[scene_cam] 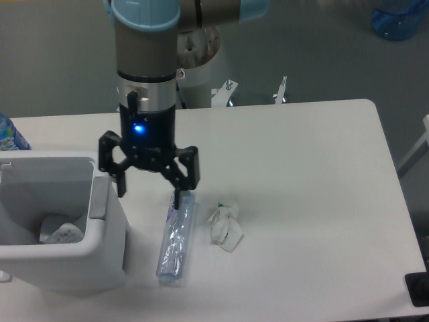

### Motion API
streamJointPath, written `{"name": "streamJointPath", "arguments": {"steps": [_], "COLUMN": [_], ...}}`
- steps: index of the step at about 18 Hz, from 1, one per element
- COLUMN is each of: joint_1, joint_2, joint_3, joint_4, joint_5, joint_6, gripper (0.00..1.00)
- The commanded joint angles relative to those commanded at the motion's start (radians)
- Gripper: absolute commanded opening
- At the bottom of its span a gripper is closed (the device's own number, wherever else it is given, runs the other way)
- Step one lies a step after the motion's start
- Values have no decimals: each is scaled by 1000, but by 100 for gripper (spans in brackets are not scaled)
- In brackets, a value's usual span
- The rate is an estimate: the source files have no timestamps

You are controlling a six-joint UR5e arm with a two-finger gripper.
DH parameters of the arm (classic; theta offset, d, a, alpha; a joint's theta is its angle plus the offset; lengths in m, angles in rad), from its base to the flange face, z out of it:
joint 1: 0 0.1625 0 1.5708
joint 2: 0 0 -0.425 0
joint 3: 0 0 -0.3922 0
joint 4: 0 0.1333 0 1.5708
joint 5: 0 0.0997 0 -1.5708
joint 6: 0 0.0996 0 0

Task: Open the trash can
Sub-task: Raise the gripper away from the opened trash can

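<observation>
At the far left edge a blue-labelled bottle is peeking in behind the trash can. The trash can is sitting at the left end of the white table, its top standing open so that I am looking straight down into it; crumpled white paper is lying at the bottom. Its grey push tab is showing on the right rim.

Just right of that rim my gripper is hanging above the table, pointing downward, its blue light glowing. My jaws are standing wide apart and holding nothing. My left-hand fingertip is hovering just to the right of the tab; it is not touching it. My other fingertip is sitting over the far end of a clear plastic bottle, which is lying flat on the table just beside the can's right wall.

Further right, near the bottle, a crumpled white wrapper is lying on the table. Beyond the table's top right corner, a blue water jug is standing on the floor.
</observation>
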Motion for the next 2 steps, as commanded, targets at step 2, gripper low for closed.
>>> {"name": "streamJointPath", "arguments": {"steps": [2], "joint_1": [32], "joint_2": [2], "joint_3": [0], "joint_4": [-20], "joint_5": [2], "joint_6": [5], "gripper": [100]}}
